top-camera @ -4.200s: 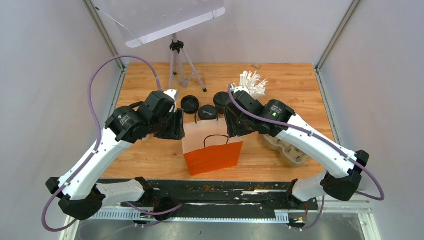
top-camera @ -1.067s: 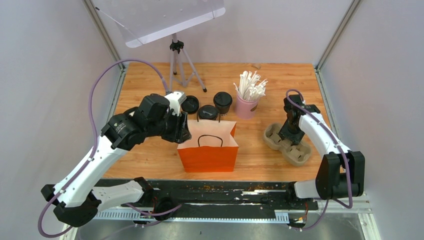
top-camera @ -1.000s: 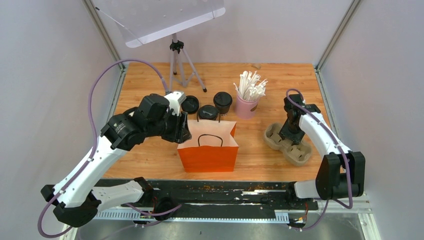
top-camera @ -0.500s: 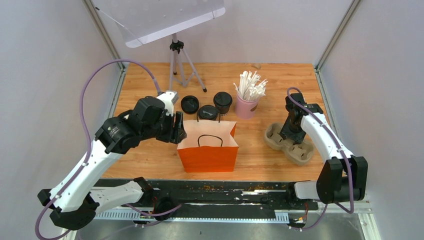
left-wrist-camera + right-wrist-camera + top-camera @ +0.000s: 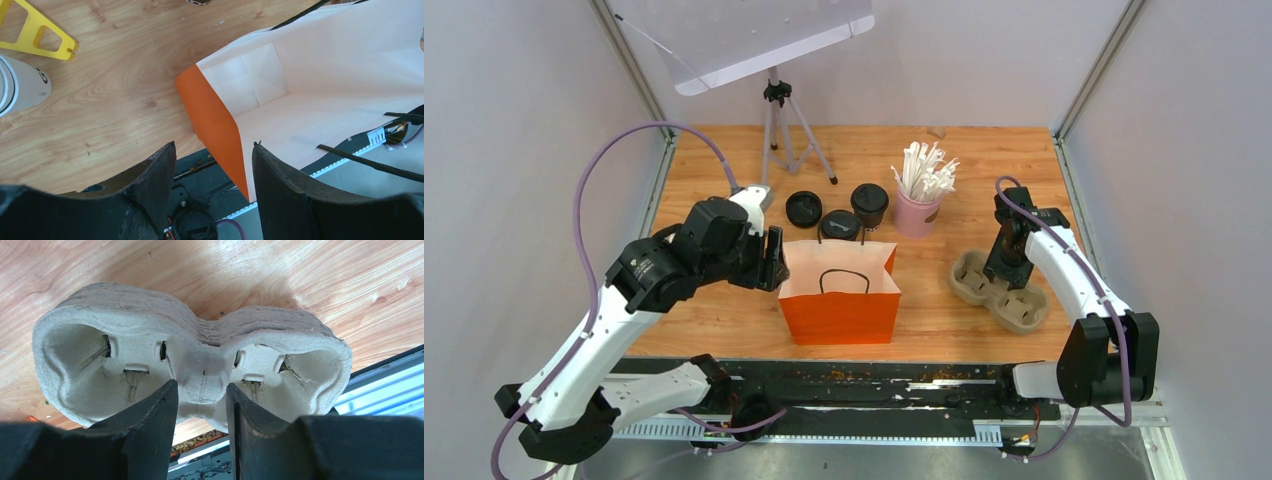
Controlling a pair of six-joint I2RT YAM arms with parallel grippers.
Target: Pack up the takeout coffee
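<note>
Cups point(image 5: 869, 203) with round black lids, pulp tray point(image 5: 200, 362) fibrous, two-welled

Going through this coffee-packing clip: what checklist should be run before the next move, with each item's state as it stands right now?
1. Bag upright, mouth open: ok.
2. Inside of the bag free: ok, only bare paper shows in the top and left wrist views.
3. Left gripper holding nothing: ok, jaws apart at the bag's left edge.
4. Right gripper centred over the tray: ok, one jaw on each side of its narrow middle.
5. Right jaws gripping the tray: cannot tell, contact is not clear.
6. Two cups upright with lids on, behind the bag: ok.
</note>
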